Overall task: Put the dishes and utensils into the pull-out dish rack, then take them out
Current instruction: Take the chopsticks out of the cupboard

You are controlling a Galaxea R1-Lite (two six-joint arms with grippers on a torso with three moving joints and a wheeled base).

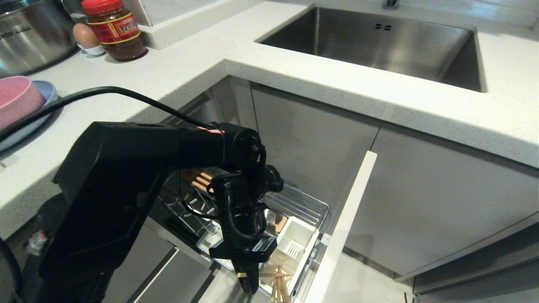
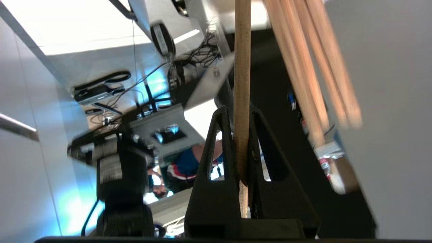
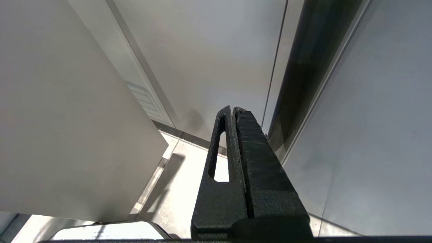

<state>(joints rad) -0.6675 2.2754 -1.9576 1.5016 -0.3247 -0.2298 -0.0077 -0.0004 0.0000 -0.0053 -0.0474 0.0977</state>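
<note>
In the head view the left tool (image 1: 249, 281) is being pointed down over the near end of the pull-out dish rack (image 1: 309, 207), just beside its white utensil cup (image 1: 295, 242), and a cluster of light wooden chopsticks (image 1: 279, 285) is being seen at the tool's tip, though the grip itself is being hidden there by the black arm. That grip is being shown only in the left wrist view: the two fingers (image 2: 221, 152) are being pressed together on a single wooden chopstick (image 2: 242, 67), while further sticks (image 2: 314, 67) are being seen loose just beside it, blurred and apart from the fingers. The pink bowl (image 1: 17, 99) is being carried inside the light-blue plate (image 1: 44, 94) on the white desk (image 1: 177, 71) at the far left, near a steel pot (image 1: 29, 33), an egg (image 1: 85, 35) and a red-lidded jar (image 1: 116, 29); the steel sink (image 1: 379, 42) is being seen only from the head. The right tool (image 3: 235, 111) is being shown solely by its own wrist camera, its fingers being held together on nothing, beside pale cabinet panels.
</note>
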